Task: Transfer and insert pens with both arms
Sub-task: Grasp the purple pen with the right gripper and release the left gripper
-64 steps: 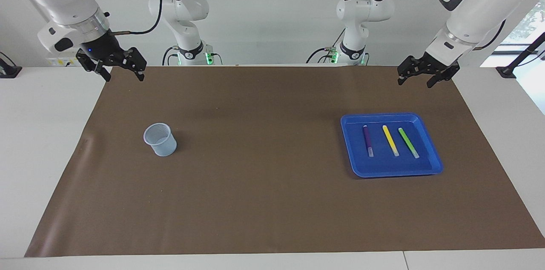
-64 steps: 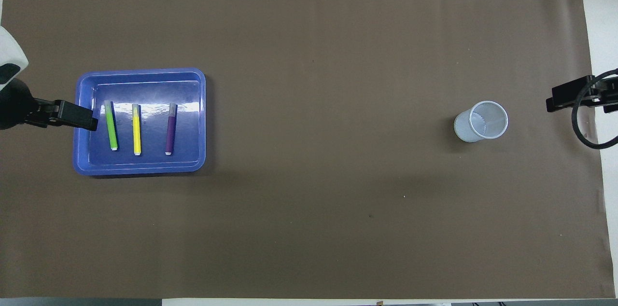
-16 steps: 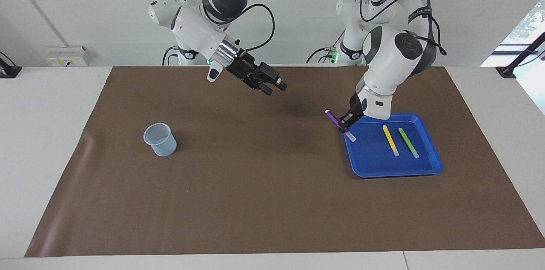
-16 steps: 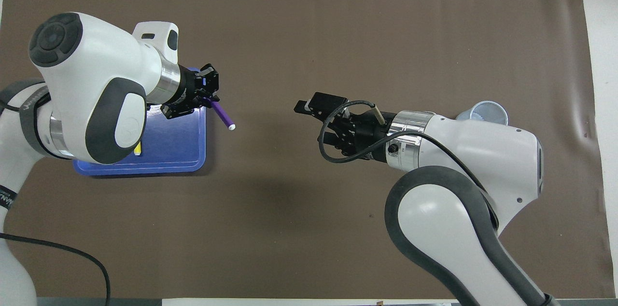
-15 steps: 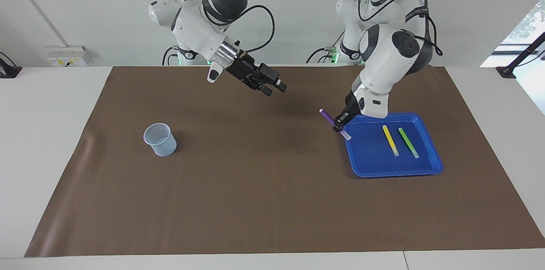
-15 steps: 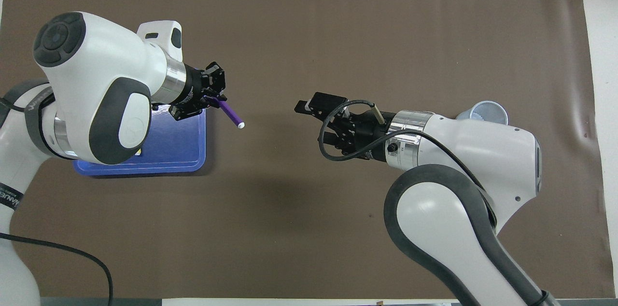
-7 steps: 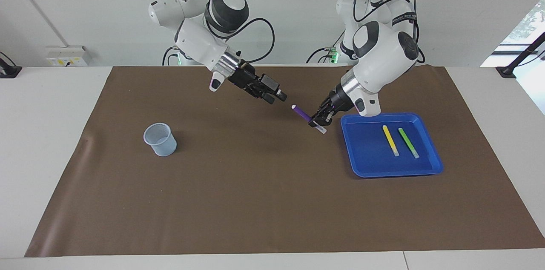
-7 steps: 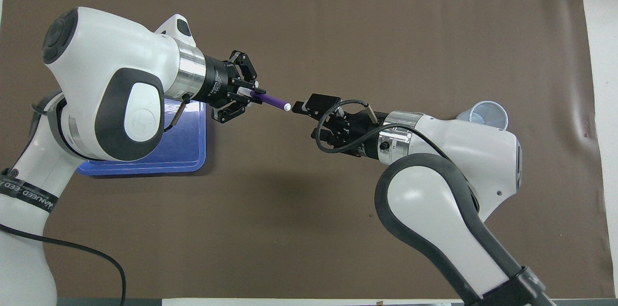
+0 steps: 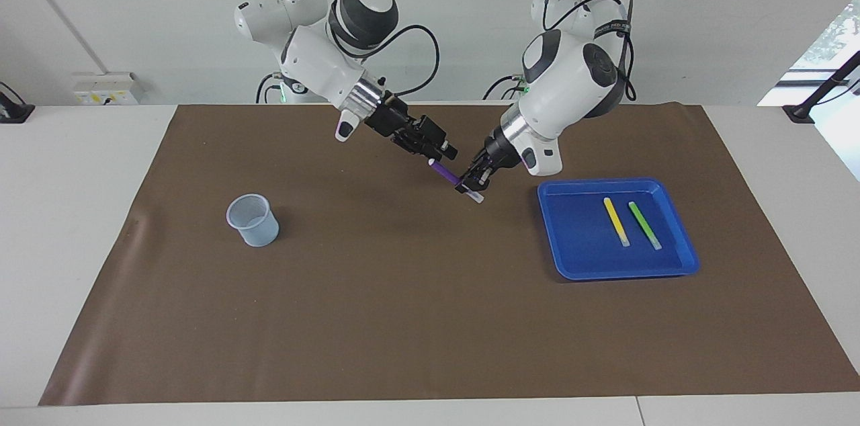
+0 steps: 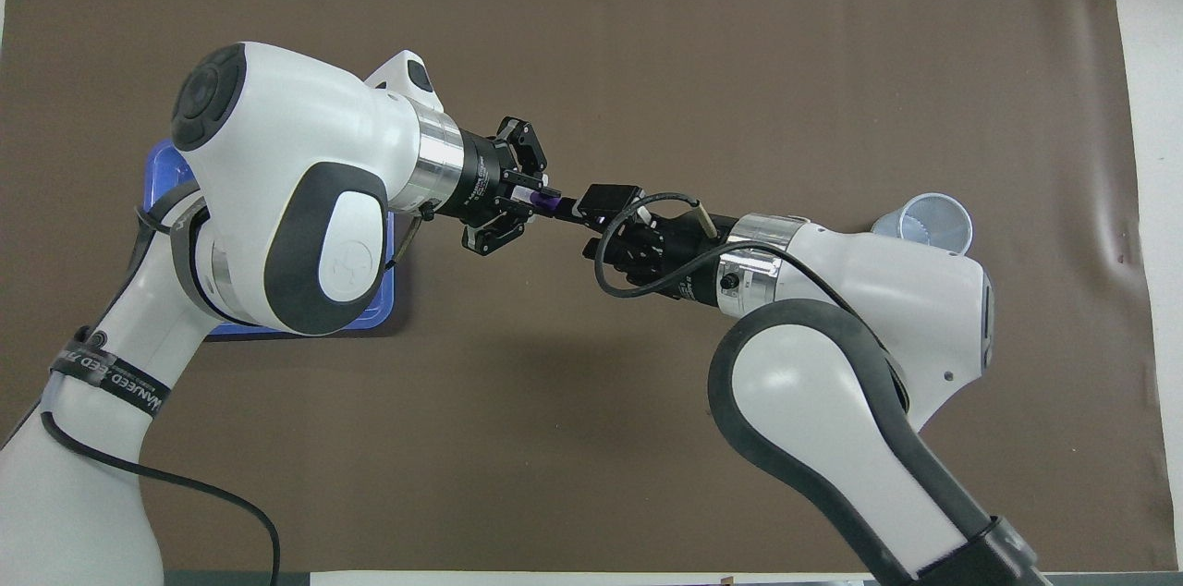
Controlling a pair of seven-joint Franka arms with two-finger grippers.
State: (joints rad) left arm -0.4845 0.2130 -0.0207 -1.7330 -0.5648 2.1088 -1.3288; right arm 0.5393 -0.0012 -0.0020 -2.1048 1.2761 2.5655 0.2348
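Wide bare brown mat (image 9: 416, 318) over most of the bench (image 9: 74, 224); open room toward the edge farthest from the robots and at both ends. Pale translucent cup (image 9: 253, 220) alone toward the right arm's end, upright, well apart from everything else. Blue tray (image 9: 682, 258) toward the left arm's end, with clear mat all around its rim.

Meeting point of both arms up in the air over the middle of the mat. Purple pen (image 9: 445, 173) there, held aloft, long axis slanted: capped end up toward the right gripper (image 9: 443, 149), whitish end down and past the left gripper (image 9: 470, 183). Left fingers closed tight on the pen's lower part. Right gripper at the pen's upper tip, fingers either side of it; contact with the pen not clear, width of the gap impossible to judge.

From overhead, tray mostly hidden under the left arm's elbow, only a corner and an edge showing; pen reduced to a short purple bit (image 10: 545, 201) between the two black grippers; cup (image 10: 924, 225) partly cut off by the right arm's forearm.

Yellow pen (image 9: 615, 221) and green pen (image 9: 644, 225) flat in the tray, side by side, not touching, whitish ends pointing away from the robots.
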